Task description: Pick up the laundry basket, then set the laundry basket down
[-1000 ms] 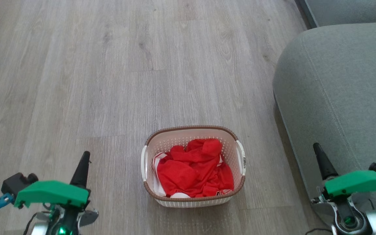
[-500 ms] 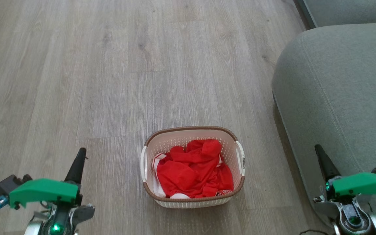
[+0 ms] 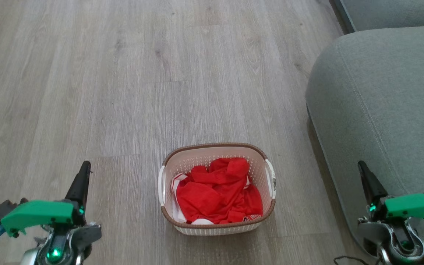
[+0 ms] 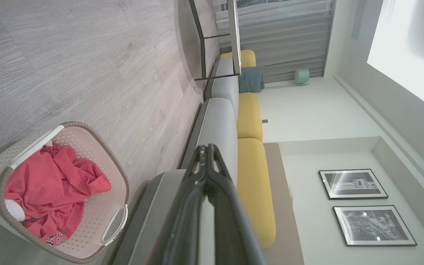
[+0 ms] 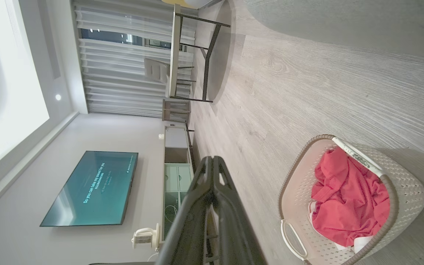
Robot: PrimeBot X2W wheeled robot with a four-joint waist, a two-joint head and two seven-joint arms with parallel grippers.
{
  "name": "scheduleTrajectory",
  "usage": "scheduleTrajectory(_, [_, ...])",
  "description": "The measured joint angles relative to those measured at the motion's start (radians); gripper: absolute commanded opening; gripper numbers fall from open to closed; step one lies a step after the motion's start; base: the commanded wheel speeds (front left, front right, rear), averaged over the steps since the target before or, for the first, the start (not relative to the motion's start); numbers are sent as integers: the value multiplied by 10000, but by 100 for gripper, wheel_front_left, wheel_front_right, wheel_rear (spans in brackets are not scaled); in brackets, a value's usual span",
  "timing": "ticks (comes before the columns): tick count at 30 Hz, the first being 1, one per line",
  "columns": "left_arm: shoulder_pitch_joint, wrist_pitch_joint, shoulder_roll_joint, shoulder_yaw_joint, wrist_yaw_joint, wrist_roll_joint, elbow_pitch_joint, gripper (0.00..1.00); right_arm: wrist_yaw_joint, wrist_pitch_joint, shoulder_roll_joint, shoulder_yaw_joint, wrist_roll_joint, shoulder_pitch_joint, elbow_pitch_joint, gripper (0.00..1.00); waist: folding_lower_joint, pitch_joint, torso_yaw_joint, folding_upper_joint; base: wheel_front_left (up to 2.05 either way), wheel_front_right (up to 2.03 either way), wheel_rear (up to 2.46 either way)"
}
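Fingers of left gripper (image 3: 83, 172) and right gripper (image 3: 364, 172) are clenched empty, laundry basket (image 3: 215, 229) between them, untouched.

A grey sofa (image 3: 381, 92) stands on the pale wood floor (image 3: 123, 73).

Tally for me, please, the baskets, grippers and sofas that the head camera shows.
Cream-white perforated plastic laundry basket with brown rim: 1
Dark two-fingered grippers, left gripper and right gripper: 2
Grey fabric sofa: 1
Total: 4
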Motion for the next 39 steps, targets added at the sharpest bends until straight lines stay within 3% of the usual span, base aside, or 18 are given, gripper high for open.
scheduleTrajectory(12, [-70, 196, -236, 368, -263, -1149, 161, 0, -8, -94, -280, 236, 1590, -67, 92, 0, 0, -26, -21, 0, 0, 0, 0])
scheduleTrajectory(39, [-176, 198, -267, 437, -263, -1185, 203, 0, -8, -554, -640, 834, 2107, -67, 54, 0, 0, -23, -20, 0, 0, 0, 0])
